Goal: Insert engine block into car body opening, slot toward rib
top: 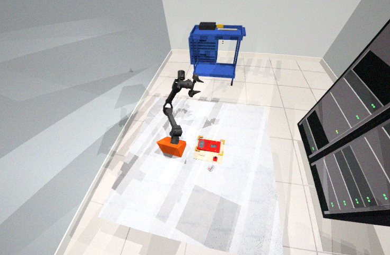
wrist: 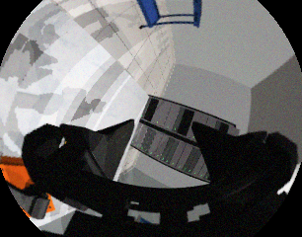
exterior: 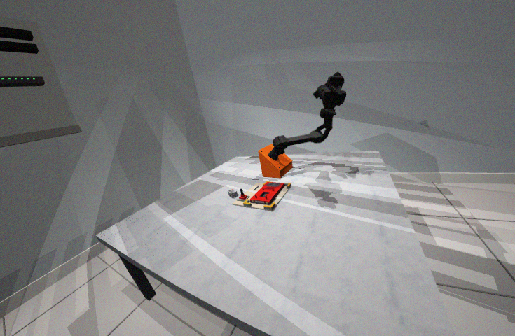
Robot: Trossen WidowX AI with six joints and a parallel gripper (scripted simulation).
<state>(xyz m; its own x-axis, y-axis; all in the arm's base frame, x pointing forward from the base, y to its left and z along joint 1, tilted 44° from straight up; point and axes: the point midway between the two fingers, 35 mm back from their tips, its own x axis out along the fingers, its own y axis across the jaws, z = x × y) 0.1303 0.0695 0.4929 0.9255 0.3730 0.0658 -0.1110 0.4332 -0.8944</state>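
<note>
The engine block [top: 210,168] [exterior: 232,193] is a small light grey block on the table, just off the cream board. The red car body [top: 206,149] [exterior: 273,191] lies flat on the board between yellow corner pieces. A dark opening shows in its top, with a grey patch near one end. The slot side and the rib are too small to tell. My gripper [top: 201,86] [wrist: 163,122] is open and empty, held high above the table, well away from the block and the car body. Its fingers are hard to make out in the exterior view.
A small red piece with a black upright stem [top: 215,158] [exterior: 242,194] stands on the cream board [top: 196,159], near the block. The orange arm base [top: 171,146] [exterior: 270,169] is beside the board. A blue cart [top: 214,70] and a dark rack stand beyond the table.
</note>
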